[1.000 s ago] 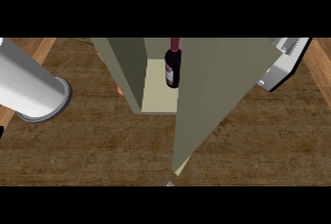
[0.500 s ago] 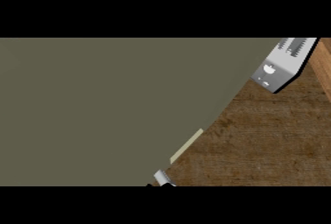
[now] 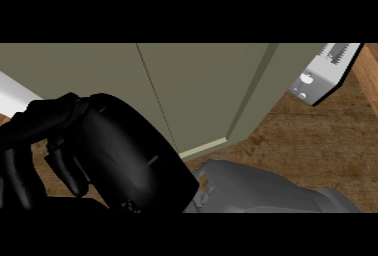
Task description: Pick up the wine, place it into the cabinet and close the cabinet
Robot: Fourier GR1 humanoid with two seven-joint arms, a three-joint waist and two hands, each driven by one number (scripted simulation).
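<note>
The olive-grey cabinet [image 3: 199,85] fills the upper part of the head view. Its two door panels meet at a thin seam, so the inside is hidden. No wine bottle shows anywhere. My right hand [image 3: 122,155] is large and black at the lower left, right in front of the cabinet's lower front. Its fingers [image 3: 63,165] hang relaxed on the left side and hold nothing. The grey right forearm [image 3: 258,190] comes in from the bottom edge. A pale strip at the left edge is part of a white cylinder.
A silver metal fixture [image 3: 321,75] sits at the upper right beside the cabinet. Brown wooden counter [image 3: 310,145] shows to the right of and below the cabinet's corner.
One second ago the cabinet stood open with the wine bottle inside. The door has since swung across and now hides the inside, and my right hand has come into view at the lower left.
</note>
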